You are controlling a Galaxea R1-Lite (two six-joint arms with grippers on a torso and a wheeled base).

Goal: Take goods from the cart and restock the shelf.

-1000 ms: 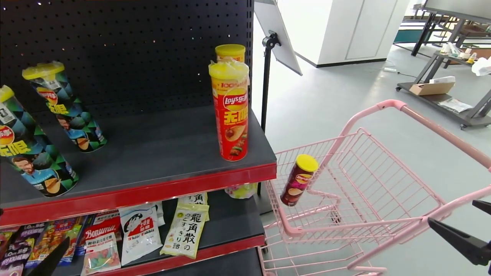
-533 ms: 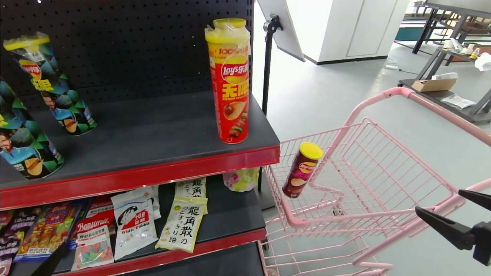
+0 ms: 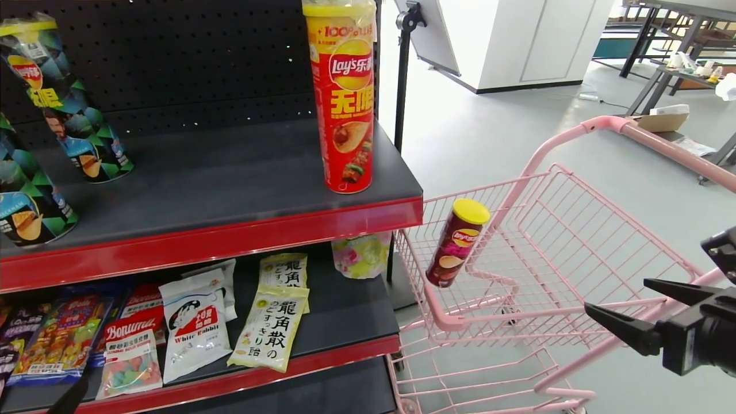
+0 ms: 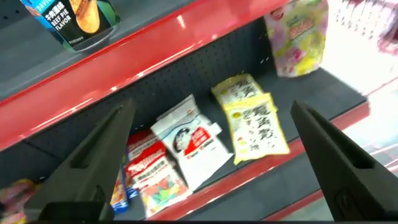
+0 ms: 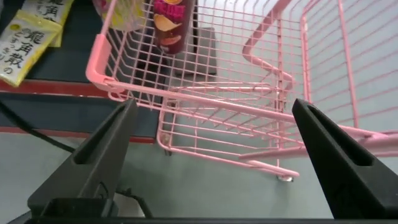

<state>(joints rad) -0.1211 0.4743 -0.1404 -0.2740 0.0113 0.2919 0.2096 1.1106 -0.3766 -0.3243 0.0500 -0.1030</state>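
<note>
First, on your far left, two blue-green chip cans [image 3: 75,132] stand on the top board of the shelf [image 3: 230,172], one behind the other. Below them your left gripper [image 4: 211,109] hangs in front of the lower board, fingers spread wide with nothing between them, facing a row of flat snack bags [image 3: 195,322]. Farther along, a tall red chip can [image 3: 345,109] stands upright near the top board's right end, close to the red front lip. Just beside the shelf's right end sits the pink cart [image 3: 667,146]. A small maroon can [image 3: 457,244] with a yellow lid leans tilted in the basket corner nearest the shelf. At the far right your right gripper [image 3: 616,294] hovers by the cart's near side, fingers wide apart, holding nothing.
</note>
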